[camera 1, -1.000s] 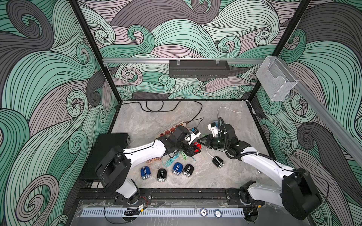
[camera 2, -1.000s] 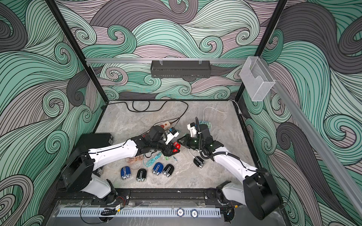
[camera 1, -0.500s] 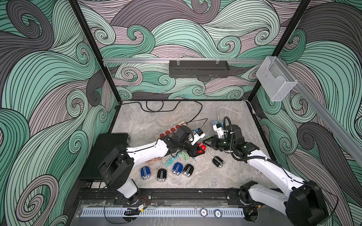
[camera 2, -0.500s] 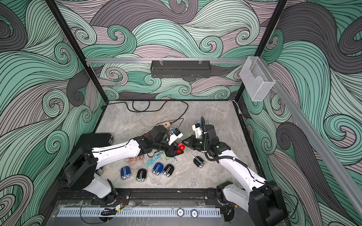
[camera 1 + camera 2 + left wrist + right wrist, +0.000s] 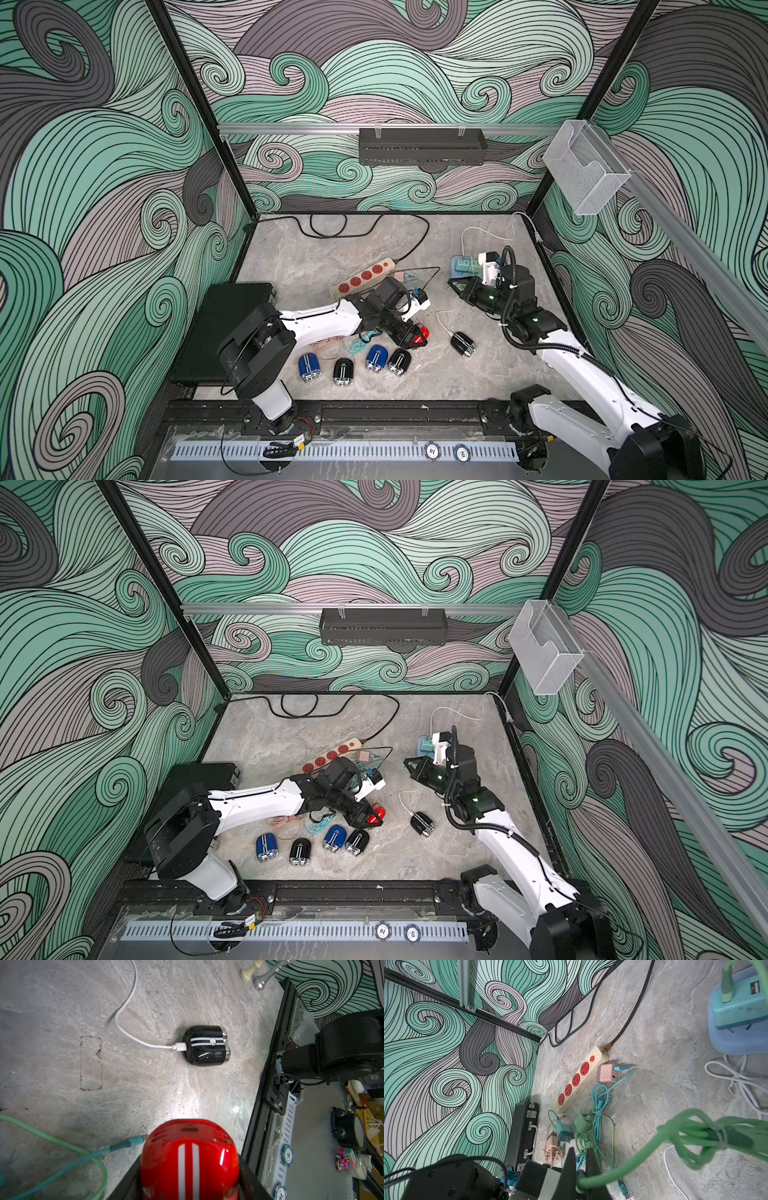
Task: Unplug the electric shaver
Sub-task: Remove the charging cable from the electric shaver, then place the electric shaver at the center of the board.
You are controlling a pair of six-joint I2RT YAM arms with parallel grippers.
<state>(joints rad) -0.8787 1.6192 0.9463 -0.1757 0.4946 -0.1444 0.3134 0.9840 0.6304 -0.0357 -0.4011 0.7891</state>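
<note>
As we look down into the cell with its swirling green wallpaper, we find the left gripper [image 5: 415, 336] low over the middle of the marble-look table [image 5: 332, 245]. Its jaws are partly spread and clamped on either side of a red electric shaver [image 5: 423, 332]. Through the left wrist camera we see the shaver close up, glossy with two white stripes. The charging slot on its end stands empty. A teal cable [image 5: 93, 1155] lies on the table, its plug just beside the shaver's flank and not in the slot.

The right gripper [image 5: 453, 284] sits farther back, toward the right side of the table. In the right wrist camera its narrow fingers [image 5: 571, 1167] are pinched together on a thick green cable [image 5: 623, 1172], which bunches into a loose tangle close by. Beyond it, a light green plug is seated in a blue-green charger block [image 5: 737, 1007].

Between the two arms, nearer the front, a black shaver [image 5: 462, 344] lies on its side with a white cable [image 5: 124, 1005] plugged into it. A row of four more shavers [image 5: 344, 371], two blue and two black, lies in front of the left arm. A cream power strip [image 5: 365, 276] with red sockets lies behind the left gripper.
</note>
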